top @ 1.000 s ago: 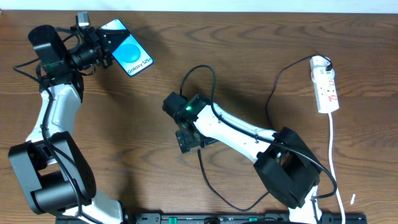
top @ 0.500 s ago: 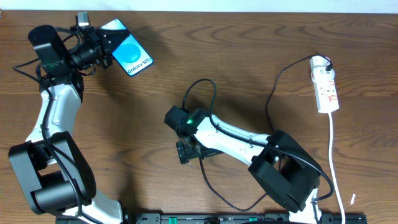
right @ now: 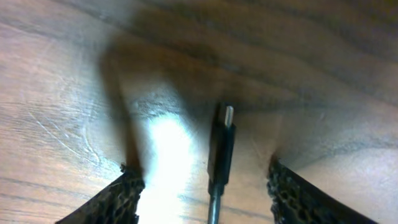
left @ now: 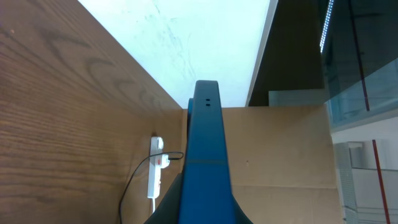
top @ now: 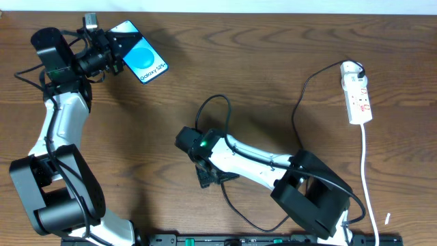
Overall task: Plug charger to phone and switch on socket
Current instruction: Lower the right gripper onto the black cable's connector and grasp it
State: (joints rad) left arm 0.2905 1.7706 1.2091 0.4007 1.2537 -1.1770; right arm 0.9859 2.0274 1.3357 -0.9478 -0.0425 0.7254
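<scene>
The phone [top: 141, 60], blue screen with a lighter circle, is held tilted off the table at the far left by my left gripper [top: 115, 52], which is shut on it. The left wrist view shows the phone edge-on [left: 205, 149] between the fingers [left: 205, 214]. The charger's black cable [top: 295, 116] runs from the socket [top: 356, 92] at the far right and loops to the table's middle. Its plug tip [right: 222, 146] lies on the wood between the open fingers of my right gripper [right: 202, 193], untouched. In the overhead view the right gripper [top: 208, 176] points down at the table.
The socket's white cord [top: 365, 164] runs down the right side toward the front edge. A small white scrap [top: 386, 219] lies at the front right. The socket [left: 155, 171] also shows in the left wrist view, before a cardboard wall [left: 280, 155].
My right arm has moved toward the front and slightly left, lowering over the cable's end; the cable loop stayed where it was. The left arm and phone have not moved.
</scene>
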